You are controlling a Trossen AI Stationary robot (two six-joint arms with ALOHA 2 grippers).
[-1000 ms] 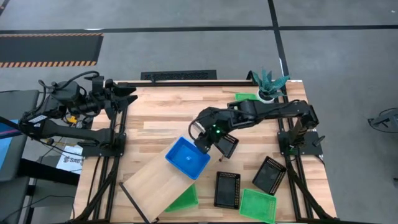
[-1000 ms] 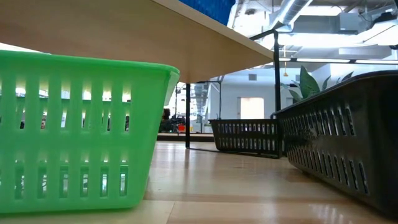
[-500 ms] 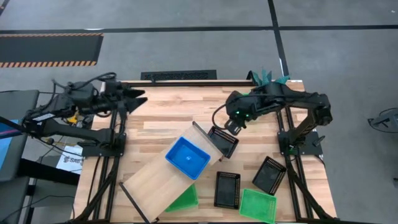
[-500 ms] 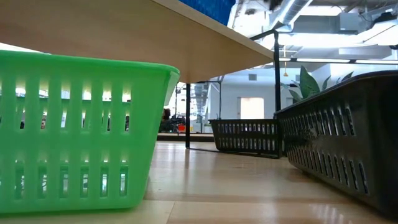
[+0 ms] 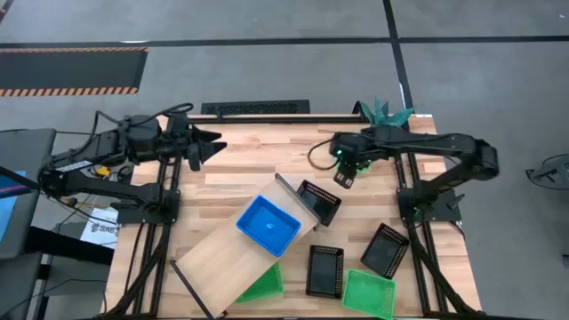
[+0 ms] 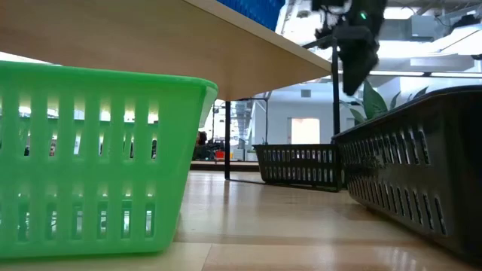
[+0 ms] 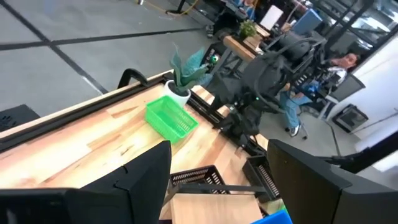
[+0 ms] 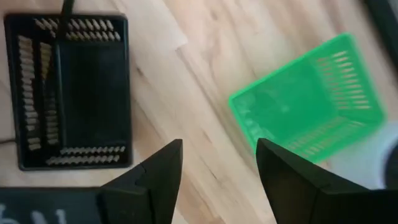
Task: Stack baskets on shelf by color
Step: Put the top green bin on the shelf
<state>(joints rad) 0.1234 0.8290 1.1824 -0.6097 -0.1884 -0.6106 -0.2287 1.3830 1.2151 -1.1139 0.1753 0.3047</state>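
The shelf (image 5: 227, 249), a pale plank, lies slantwise on the table. A blue basket (image 5: 268, 223) sits on its far end. One black basket (image 5: 318, 201) stands at that shelf end, and two more (image 5: 324, 269) (image 5: 385, 249) rest near the near edge. A green basket (image 5: 369, 294) lies beside them, and another (image 5: 264, 285) sits under the shelf. A third green basket (image 8: 305, 112) lies by the plant. My right gripper (image 5: 345, 176) hangs open and empty above the table between that green basket and the black basket (image 8: 68, 93). My left gripper (image 5: 212, 142) hovers open over the far left.
A potted plant (image 5: 384, 114) stands at the far right corner, and a black bar (image 5: 256, 108) runs along the far edge. Bare wood lies between the two grippers. The low view looks past a green basket (image 6: 90, 158) under the shelf's underside (image 6: 151, 38). A seated person (image 7: 298, 93) shows beyond the table.
My right gripper has drawn back from the blue basket on the shelf, moving down and toward the far right, and now hangs by the plant. My left arm has reached out toward the table's right along the far edge. The blue basket has stayed on the shelf.
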